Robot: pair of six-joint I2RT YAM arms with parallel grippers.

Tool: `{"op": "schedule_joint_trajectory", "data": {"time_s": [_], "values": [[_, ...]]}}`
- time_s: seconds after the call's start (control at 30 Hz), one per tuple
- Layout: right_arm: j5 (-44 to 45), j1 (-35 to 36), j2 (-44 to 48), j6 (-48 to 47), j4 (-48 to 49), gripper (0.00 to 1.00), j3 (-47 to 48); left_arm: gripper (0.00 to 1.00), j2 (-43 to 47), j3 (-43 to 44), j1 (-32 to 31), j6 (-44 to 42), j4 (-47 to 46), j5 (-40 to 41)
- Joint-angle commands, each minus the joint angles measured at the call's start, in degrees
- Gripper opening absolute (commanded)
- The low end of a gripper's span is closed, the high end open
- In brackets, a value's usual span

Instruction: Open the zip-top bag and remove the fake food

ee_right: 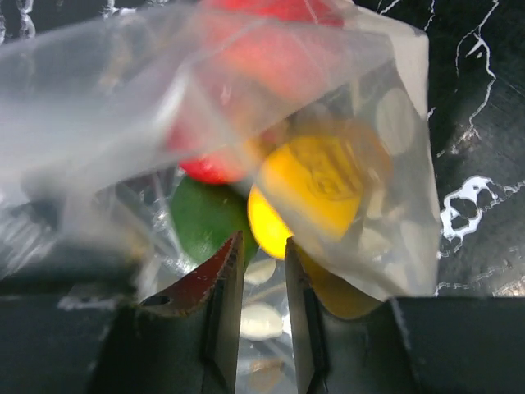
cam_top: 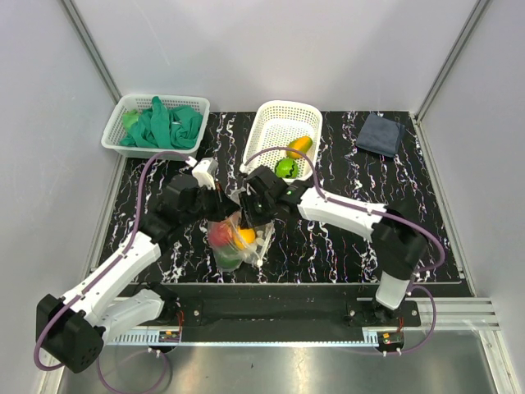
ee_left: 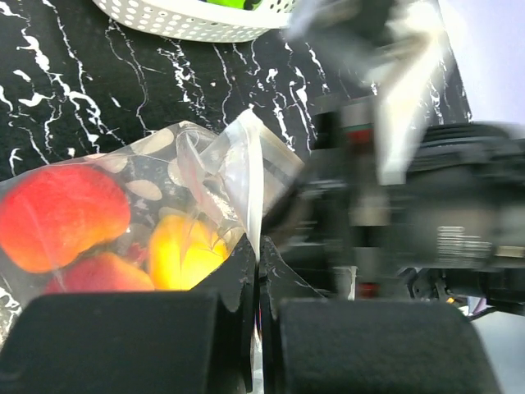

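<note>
The clear zip-top bag [cam_top: 228, 244] stands on the black marbled table between both arms, with red [cam_top: 220, 235] and yellow [cam_top: 244, 237] fake food inside. My left gripper [ee_left: 259, 246] is shut on the bag's upper film edge [ee_left: 246, 176]; red [ee_left: 61, 215] and yellow [ee_left: 184, 250] pieces show through the plastic to its left. My right gripper [ee_right: 261, 240] sits at the bag's mouth, its jaws a narrow gap apart with nothing clamped. Its tips lie above a yellow piece [ee_right: 316, 193], a green piece [ee_right: 205, 215] and a red piece [ee_right: 246, 66].
A white basket [cam_top: 271, 115] behind the bag holds an orange piece [cam_top: 299, 146] and a green piece [cam_top: 285, 168]. Another white basket [cam_top: 123, 111] at the back left holds a green cloth [cam_top: 164, 125]. A dark folded cloth [cam_top: 381, 134] lies at the back right.
</note>
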State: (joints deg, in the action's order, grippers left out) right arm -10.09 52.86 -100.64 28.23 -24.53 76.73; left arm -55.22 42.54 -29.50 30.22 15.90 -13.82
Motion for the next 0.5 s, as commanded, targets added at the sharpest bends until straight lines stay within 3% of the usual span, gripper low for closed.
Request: {"op": "schedule_joint_trajectory", "data": {"time_s": [0.0, 0.2, 0.47], "values": [[-1.3, 0.0, -3.9, 0.4, 4.0, 0.35, 3.6, 0.0, 0.2, 0.5, 0.2, 1.0, -3.8, -2.3], [-0.6, 0.1, -7.5, 0.6, 4.3, 0.39, 3.3, 0.0, 0.0, -0.4, 0.2, 1.7, -5.0, -3.1], [-2.9, 0.0, -9.9, 0.3, 5.0, 0.63, 1.7, 0.0, -0.1, -2.4, 0.2, 2.0, -6.4, -3.4]]}}
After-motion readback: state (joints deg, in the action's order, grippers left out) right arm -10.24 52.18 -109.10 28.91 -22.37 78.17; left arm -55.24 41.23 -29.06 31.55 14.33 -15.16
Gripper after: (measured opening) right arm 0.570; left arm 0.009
